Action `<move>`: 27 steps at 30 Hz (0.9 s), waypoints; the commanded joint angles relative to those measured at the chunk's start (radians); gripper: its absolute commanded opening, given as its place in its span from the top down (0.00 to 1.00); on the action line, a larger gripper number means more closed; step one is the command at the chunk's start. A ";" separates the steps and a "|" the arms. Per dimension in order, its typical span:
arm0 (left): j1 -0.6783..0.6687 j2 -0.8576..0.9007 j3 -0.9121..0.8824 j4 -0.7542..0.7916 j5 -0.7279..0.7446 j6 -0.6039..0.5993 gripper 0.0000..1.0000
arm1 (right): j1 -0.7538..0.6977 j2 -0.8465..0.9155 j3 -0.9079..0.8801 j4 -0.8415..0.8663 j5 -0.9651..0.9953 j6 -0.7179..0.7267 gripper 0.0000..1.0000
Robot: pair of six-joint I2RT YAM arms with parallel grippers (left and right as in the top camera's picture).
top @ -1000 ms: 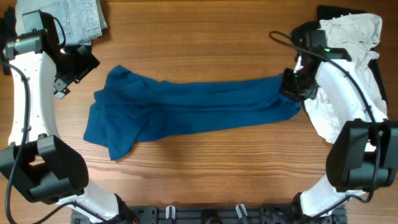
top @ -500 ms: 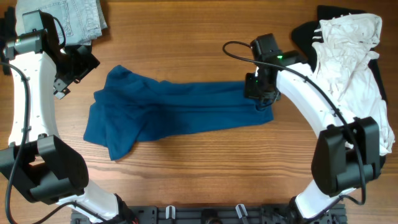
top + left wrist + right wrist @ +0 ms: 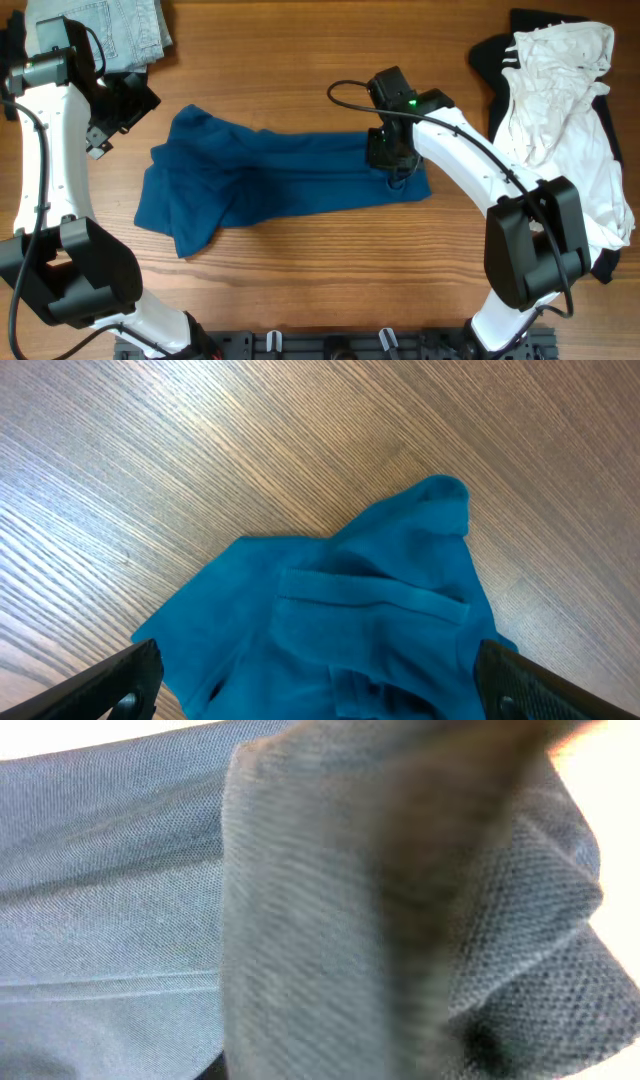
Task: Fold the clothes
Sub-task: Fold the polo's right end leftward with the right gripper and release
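The clothes, a dark blue T-shirt (image 3: 270, 175), lie crumpled across the middle of the table, with the right end doubled back over itself. My right gripper (image 3: 386, 152) sits low on that doubled right end. In the right wrist view the blue cloth (image 3: 130, 870) fills the picture and hides the fingers, so how the jaws stand cannot be seen. My left gripper (image 3: 108, 122) hovers left of the shirt's upper left corner, open and holding nothing. In the left wrist view the shirt's bunched left end (image 3: 380, 620) lies beneath the left gripper (image 3: 320, 685).
Folded pale denim (image 3: 110, 30) lies at the back left corner. A heap of white garment (image 3: 555, 90) over dark cloth (image 3: 490, 60) fills the right side. Bare wooden tabletop (image 3: 320, 280) runs along the front.
My right gripper has travelled left with the shirt's right end, laying it back over the body, so the shirt is shorter. The left arm has not moved.
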 commanded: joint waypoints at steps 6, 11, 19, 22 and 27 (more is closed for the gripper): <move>-0.001 -0.011 0.015 0.000 0.008 0.002 0.00 | 0.004 0.010 0.021 0.003 -0.049 -0.029 0.37; -0.001 -0.011 0.015 0.000 0.008 0.002 0.00 | 0.003 -0.056 0.123 -0.082 -0.069 -0.065 0.34; -0.001 -0.011 0.015 0.000 0.008 0.002 0.00 | -0.072 -0.158 0.203 -0.230 0.203 -0.039 0.42; -0.001 -0.011 0.015 0.000 0.008 0.002 0.00 | -0.095 -0.131 0.169 -0.169 0.090 -0.069 0.89; -0.001 -0.011 0.015 0.000 0.008 0.002 0.00 | -0.093 -0.002 0.101 -0.104 0.016 -0.085 0.96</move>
